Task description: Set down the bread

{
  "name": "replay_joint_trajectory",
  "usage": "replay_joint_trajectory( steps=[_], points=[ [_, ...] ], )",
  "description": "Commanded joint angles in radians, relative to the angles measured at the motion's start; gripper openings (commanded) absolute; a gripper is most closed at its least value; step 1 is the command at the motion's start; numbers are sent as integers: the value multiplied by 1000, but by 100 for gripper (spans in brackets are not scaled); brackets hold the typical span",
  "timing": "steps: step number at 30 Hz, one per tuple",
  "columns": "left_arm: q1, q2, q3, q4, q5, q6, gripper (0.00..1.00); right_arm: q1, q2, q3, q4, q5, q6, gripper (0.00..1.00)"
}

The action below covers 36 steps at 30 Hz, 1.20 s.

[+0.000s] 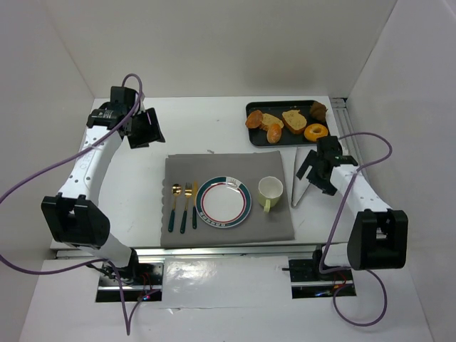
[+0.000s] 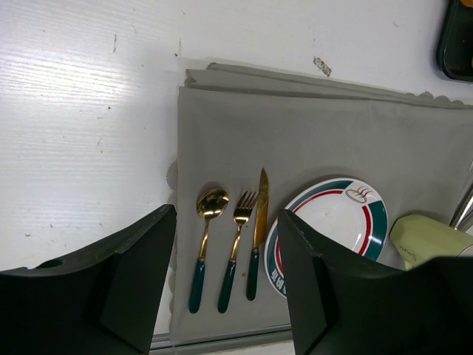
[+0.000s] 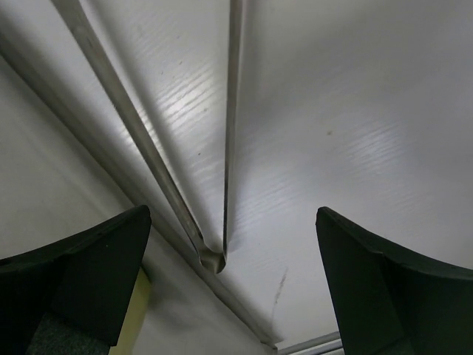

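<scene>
Several bread pieces and a donut lie on a black tray at the back right. A white plate with red and green rings sits on the grey placemat; it also shows in the left wrist view. Metal tongs lie on the table right of the mat. My right gripper hovers open just above the tongs, its fingers straddling them near their hinge. My left gripper is open and empty, raised over the table's back left, its own view looking down on the mat.
A pale green cup stands right of the plate. A gold spoon, fork and knife with dark green handles lie left of it. White walls enclose the table on three sides.
</scene>
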Motion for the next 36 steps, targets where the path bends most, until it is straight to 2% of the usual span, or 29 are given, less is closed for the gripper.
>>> replay_joint_trajectory(
  steps=[1,8,13,18,25,28,32,33,35,36],
  points=[
    [-4,13,48,0,2,14,70,26,14,-15,96,-119,-58,100],
    [-4,24,39,0,11,14,70,68,127,6,165,-97,-78,100],
    [-4,13,39,0,11,14,70,86,239,44,155,-53,-78,100],
    [-4,13,39,0,2,24,70,74,250,21,217,-31,-67,100],
    [-4,22,68,0,11,24,70,74,335,1,342,-11,-58,83],
    [-4,22,68,0,11,24,70,65,356,-18,365,-11,-44,73],
    [-4,22,68,-9,2,33,70,65,286,-18,319,56,-9,49],
    [-4,22,68,-9,2,33,70,65,254,-18,284,67,-9,38],
    [-4,22,68,-9,2,33,70,65,144,-5,235,91,2,30],
    [-4,13,68,-9,2,33,70,65,106,7,207,111,2,29]
  ],
)
